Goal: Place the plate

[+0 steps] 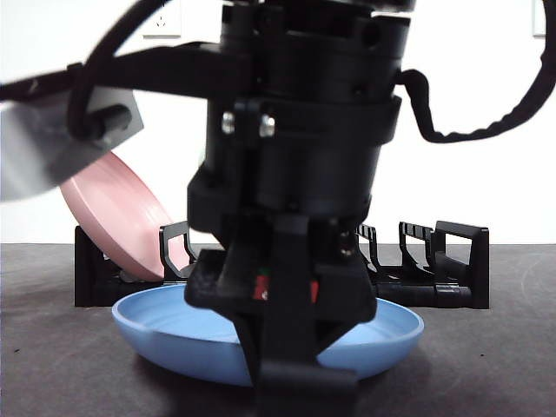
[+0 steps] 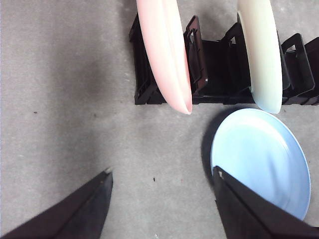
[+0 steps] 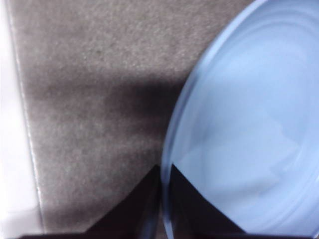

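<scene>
A light blue plate (image 1: 156, 317) lies flat on the dark table just in front of the black dish rack (image 1: 452, 261). My right gripper (image 1: 304, 378) reaches down over the plate's near rim, big and dark in the front view. In the right wrist view its jaws (image 3: 164, 199) are shut on the blue plate's rim (image 3: 249, 124), one jaw inside and one outside. My left gripper (image 2: 162, 172) is open and empty, high over the table beside the blue plate (image 2: 259, 159).
A pink plate (image 1: 113, 217) leans in the rack's end slot and shows in the left wrist view (image 2: 164, 55). A pale green plate (image 2: 261, 55) stands two slots along in the rack (image 2: 219, 64). A grey arm part (image 1: 52, 148) hangs at the upper left.
</scene>
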`<state>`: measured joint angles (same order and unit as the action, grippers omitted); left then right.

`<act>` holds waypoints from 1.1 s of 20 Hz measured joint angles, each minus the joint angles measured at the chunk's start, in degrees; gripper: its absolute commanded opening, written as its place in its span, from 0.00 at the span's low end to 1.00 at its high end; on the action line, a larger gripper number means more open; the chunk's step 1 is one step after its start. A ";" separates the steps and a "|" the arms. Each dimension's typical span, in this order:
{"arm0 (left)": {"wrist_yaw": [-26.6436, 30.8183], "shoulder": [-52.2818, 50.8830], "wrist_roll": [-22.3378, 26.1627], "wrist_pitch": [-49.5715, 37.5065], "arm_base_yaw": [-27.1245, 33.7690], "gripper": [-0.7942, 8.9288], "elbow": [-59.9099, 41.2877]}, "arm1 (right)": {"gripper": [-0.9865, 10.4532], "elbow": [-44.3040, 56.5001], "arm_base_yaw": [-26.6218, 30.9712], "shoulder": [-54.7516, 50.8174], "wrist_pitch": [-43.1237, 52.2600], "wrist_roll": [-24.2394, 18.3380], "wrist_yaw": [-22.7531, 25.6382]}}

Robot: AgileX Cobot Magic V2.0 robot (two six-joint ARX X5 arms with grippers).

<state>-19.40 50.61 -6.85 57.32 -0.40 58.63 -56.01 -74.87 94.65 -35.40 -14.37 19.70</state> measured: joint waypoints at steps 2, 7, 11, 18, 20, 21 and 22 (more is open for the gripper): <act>0.00 0.00 0.00 0.09 0.00 0.41 0.00 | 0.22 0.00 0.00 0.04 0.02 -0.20 -0.02; 0.00 0.00 0.00 0.13 0.00 0.41 0.00 | 0.31 -0.59 0.09 0.04 -2.34 1.57 -2.19; 0.00 0.00 0.00 0.04 0.00 0.41 0.00 | 0.36 -5.62 0.04 -3.21 -4.15 4.24 -6.49; 0.00 1.29 -2.01 -3.52 0.00 0.40 0.48 | 0.36 -6.64 10.60 -20.52 -5.60 8.68 -10.27; 0.00 3.96 -2.82 -3.80 0.00 0.40 1.70 | 0.36 -6.64 15.08 -24.70 -6.78 10.58 -11.89; 0.02 5.68 -3.02 -3.80 0.00 0.40 2.80 | 0.36 -6.64 16.81 -26.53 -7.45 11.32 -12.46; 0.59 7.61 -3.06 -3.80 -0.24 0.40 4.24 | 0.36 -6.64 18.25 -28.06 -8.07 11.67 -12.55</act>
<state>-18.81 58.22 -9.91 53.52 -0.64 62.87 -62.65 -56.62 66.59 -43.46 -2.70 7.16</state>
